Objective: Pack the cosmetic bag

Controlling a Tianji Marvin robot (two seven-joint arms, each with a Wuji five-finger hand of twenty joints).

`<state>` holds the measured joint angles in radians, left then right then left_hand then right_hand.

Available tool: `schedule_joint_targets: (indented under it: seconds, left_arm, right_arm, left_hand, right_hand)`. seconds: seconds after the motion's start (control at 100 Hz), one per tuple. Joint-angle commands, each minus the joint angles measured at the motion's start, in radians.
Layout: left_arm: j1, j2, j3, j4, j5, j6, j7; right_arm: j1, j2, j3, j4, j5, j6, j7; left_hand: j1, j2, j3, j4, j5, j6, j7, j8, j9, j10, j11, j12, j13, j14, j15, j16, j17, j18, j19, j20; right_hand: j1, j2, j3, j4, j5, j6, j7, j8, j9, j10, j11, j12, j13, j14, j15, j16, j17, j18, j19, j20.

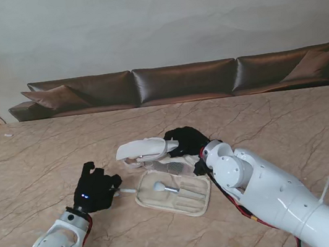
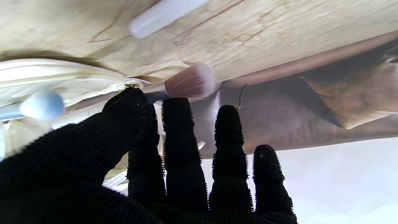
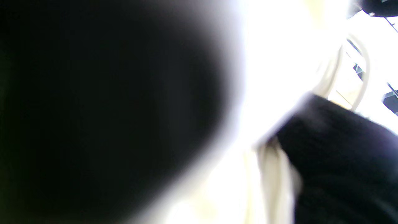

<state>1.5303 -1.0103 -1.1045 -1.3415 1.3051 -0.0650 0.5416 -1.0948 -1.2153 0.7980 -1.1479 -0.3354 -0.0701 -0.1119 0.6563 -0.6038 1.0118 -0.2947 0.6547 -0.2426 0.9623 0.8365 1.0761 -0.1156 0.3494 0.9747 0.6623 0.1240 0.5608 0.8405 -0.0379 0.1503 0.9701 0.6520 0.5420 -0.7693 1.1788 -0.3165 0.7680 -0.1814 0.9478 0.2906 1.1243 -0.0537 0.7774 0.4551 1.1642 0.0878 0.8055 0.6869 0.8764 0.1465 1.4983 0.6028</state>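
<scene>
The left hand (image 1: pixel 95 192) has a makeup brush (image 2: pixel 189 83) between thumb and forefinger, its long axis pointing right toward the open cosmetics bag (image 1: pixel 174 192) just beside it. The right hand (image 1: pixel 185 140) holds the bag's lid (image 1: pixel 142 149) raised.

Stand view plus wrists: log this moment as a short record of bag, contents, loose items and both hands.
bag: cream bag lies open on the table, lid raised
in bag: a round-headed tool and pale sticks; details too small to tell
left hand: left hand at the bag's left edge, a brush between its part-open fingers
loose: white tube on the table beyond the brush
right hand: right hand on the lid; grip unclear, wrist view blurred
status: packing unfinished
</scene>
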Motion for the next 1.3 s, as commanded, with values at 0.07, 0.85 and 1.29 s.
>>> schedule_joint_targets:
  seconds: [0.07,0.85,1.29]
  left_arm:
    - [0.004,-0.014,0.042,-0.031,-0.009,-0.008,-0.024]
    - [-0.109,-0.021,0.288,-0.023,-0.044,0.086,-0.111]
    - [-0.131,-0.027,0.345,-0.002,-0.06,0.124,-0.086]
  right_arm:
    - [-0.006,-0.013,-0.007,-0.015,0.008,0.002,0.005]
    - [-0.021,-0.008,0.003,-0.038,0.012,0.012,0.016]
    - [-0.029,-0.006,0.006,-0.045,0.012,0.012,0.017]
  left_hand:
    - [0.047,-0.01,0.037,0.02,0.054,-0.106,0.034,0.044,0.036,-0.02,0.001,0.025,0.023,0.0,-0.004,0.018,-0.005,-0.011,0.013,-0.011]
    - [0.049,-0.019,0.045,0.026,0.06,-0.089,0.029,0.038,0.044,-0.009,0.001,0.029,0.032,0.016,0.021,0.046,0.007,-0.01,0.021,0.016]
    - [0.043,-0.027,0.056,0.025,0.062,-0.078,0.034,0.03,0.05,-0.005,0.004,0.028,0.039,0.019,0.028,0.053,0.01,-0.009,0.02,0.03]
  right_hand:
    - [0.07,0.058,0.055,0.011,0.034,-0.14,0.085,-0.011,0.049,-0.037,0.02,0.001,0.087,-0.046,0.064,0.01,0.043,-0.007,0.058,0.0]
    - [0.07,0.058,0.055,0.011,0.034,-0.137,0.085,-0.012,0.048,-0.036,0.019,0.0,0.088,-0.045,0.067,0.011,0.045,-0.008,0.06,0.0]
    - [0.071,0.058,0.056,0.011,0.035,-0.137,0.085,-0.011,0.048,-0.034,0.019,0.0,0.089,-0.044,0.068,0.011,0.045,-0.008,0.061,0.0]
